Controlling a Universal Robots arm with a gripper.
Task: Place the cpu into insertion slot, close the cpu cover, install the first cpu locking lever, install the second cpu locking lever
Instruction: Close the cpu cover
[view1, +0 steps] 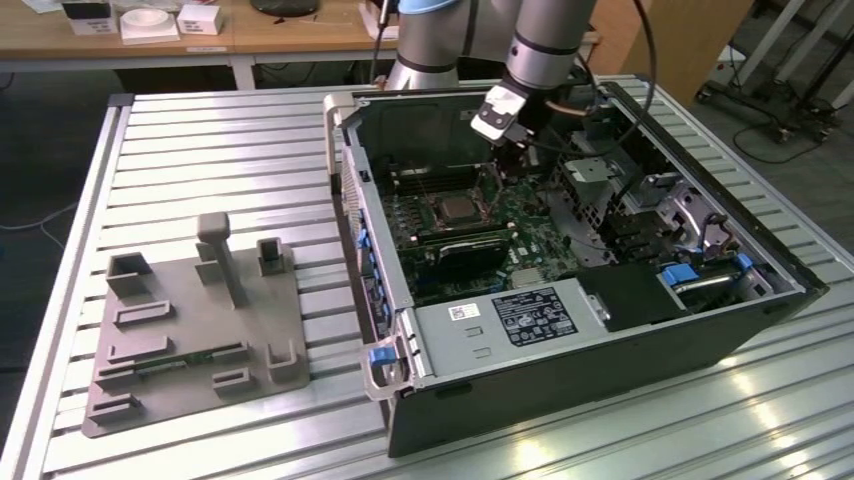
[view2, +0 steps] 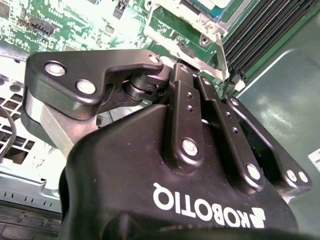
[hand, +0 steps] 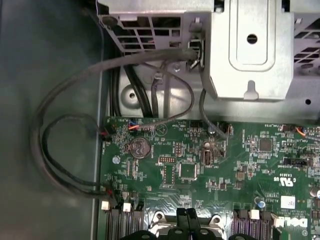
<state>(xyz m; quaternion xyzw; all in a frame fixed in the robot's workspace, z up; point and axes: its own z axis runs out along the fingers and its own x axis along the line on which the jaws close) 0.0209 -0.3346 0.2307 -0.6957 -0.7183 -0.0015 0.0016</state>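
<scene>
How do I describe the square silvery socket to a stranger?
Inside the open black computer case, find the green circuit board. The insertion slot is its square socket, silvery rim, dark centre; the neighbouring memory slots are long and narrow.

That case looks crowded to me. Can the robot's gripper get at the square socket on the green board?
Probably yes. The computer case lies with its side open, nothing sits over the insertion slot, and the gripper hangs inside close to it.

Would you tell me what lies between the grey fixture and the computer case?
In the exterior view, only bare slatted table separates fixture from case.
</scene>
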